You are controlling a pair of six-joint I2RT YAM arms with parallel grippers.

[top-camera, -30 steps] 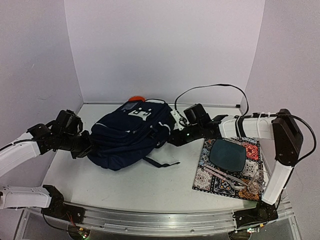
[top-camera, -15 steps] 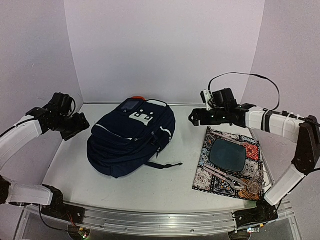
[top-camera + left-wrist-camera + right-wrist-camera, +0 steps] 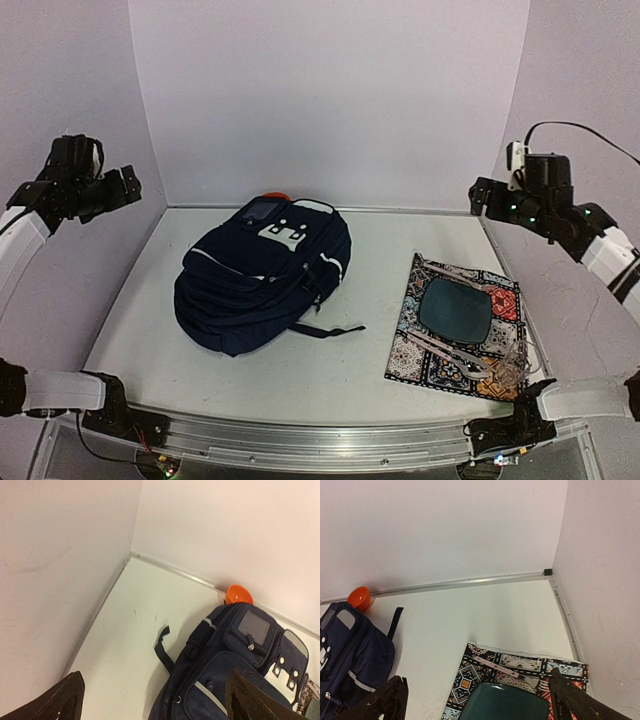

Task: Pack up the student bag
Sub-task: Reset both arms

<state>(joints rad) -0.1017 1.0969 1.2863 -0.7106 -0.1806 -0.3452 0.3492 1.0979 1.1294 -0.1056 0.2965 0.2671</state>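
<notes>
Top external view shows the student bag (image 3: 262, 280) lying on the tabletop (image 3: 250, 385), left of centre; left fingers (image 3: 128, 186) and right fingers (image 3: 484, 196) hang high at either side, spread wide, holding nothing

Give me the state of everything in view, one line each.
student bag: lying flat, looks closed, untouched.
left gripper: open, empty, up high.
right gripper: open, empty, up high.
patterned mat: spread flat.
teal dish: on the mat, empty.
orange bowl: behind the bag, mostly hidden.
</notes>
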